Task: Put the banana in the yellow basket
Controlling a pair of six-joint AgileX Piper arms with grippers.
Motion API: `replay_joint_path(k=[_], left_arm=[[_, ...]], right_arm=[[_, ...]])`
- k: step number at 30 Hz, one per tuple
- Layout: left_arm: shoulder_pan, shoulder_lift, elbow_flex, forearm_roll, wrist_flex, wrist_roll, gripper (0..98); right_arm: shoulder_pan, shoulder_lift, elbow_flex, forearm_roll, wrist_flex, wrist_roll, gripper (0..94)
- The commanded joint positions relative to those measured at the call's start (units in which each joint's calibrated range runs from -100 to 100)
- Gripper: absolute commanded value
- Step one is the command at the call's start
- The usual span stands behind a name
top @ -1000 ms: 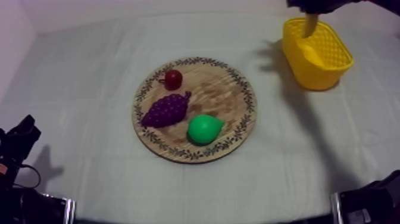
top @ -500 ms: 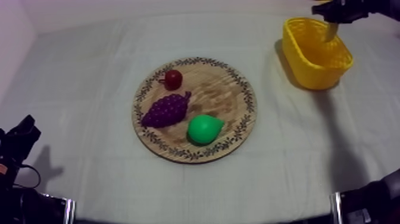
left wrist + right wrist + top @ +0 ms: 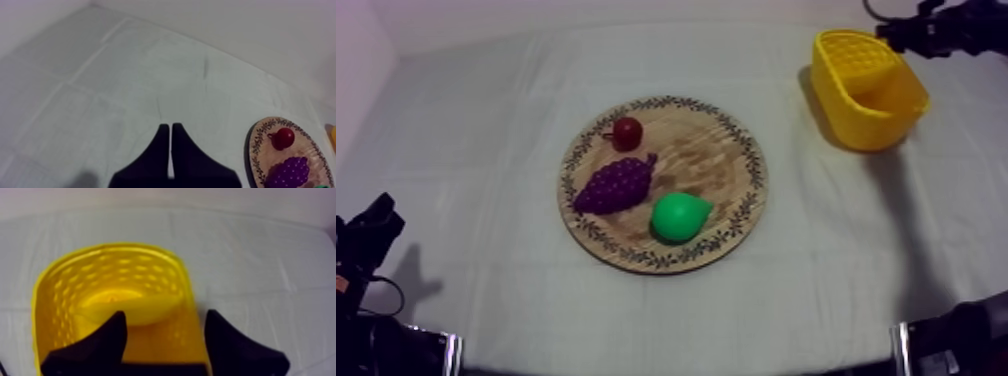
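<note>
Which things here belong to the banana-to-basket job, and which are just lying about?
Job: banana, lying in the yellow basket; wooden board; right gripper, open at the basket.
Lying about: bunch of grapes, pear, small red fruit, all on the board.

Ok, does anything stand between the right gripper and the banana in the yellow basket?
Nothing visible does. The banana lies inside the yellow basket, already where it has to go, and the right gripper hangs open over it with no other thing between them.

Grainy wooden board (image 3: 708, 158), matt creased cloth (image 3: 476, 150), perforated yellow basket (image 3: 858, 112), probably plastic.
</note>
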Motion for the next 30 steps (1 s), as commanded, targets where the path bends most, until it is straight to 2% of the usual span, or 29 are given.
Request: replay_joint_path(k=[1,3,5,11,14,23,25,30], left_arm=[[0.0,0.0,0.0,0.03,0.0,0.0,0.1],[0.0,0.0,0.0,0.03,0.0,0.0,0.1],[0.0,0.0,0.0,0.03,0.0,0.0,0.1],[0.0,0.0,0.0,0.03,0.0,0.0,0.1],[0.0,0.0,0.0,0.03,0.0,0.0,0.1],[0.0,0.0,0.0,0.03,0.0,0.0,0.1],[0.0,0.0,0.0,0.03,0.0,0.0,0.1],[0.0,0.0,0.0,0.03,0.0,0.0,0.1]], right_arm=[[0.3,-10.4,5.3,3.8,-2.5,-7.7,28.5],[0.4,-17.1,9.3,4.7,-3.6,-9.7,14.9],[0.1,-23.8,14.0,5.3,-4.1,-11.5,7.6],[-1.3,-43.1,28.8,6.7,-4.6,-17.9,1.4],[-1.7,-52.1,35.0,4.8,-3.8,-18.3,0.9],[-1.2,-76.4,51.9,-9.6,-4.5,-5.0,0.6],[-1.2,-80.3,55.1,-15.2,-4.6,0.4,0.5],[-1.3,-88.4,64.1,-32.5,-4.8,18.7,0.5]])
